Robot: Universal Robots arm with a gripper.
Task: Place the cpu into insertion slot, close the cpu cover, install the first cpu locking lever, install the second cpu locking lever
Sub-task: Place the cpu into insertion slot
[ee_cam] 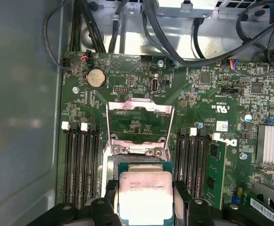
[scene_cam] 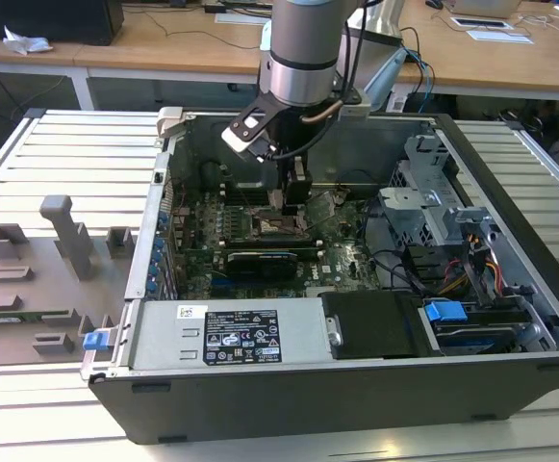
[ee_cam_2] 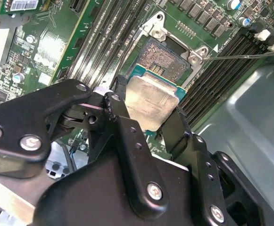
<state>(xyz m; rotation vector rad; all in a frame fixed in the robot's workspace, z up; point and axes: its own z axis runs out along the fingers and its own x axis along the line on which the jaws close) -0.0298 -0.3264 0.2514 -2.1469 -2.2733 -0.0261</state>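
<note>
Our claw pinches the cpu by its edges. In the exterior view, the insertion slot lies near, at seven o'clock.

In the first wrist view the cpu runs off the picture's edge (two corners are lost with it), and the fingers cover its two sides. In the second wrist view it hides part of the insertion slot.
</note>
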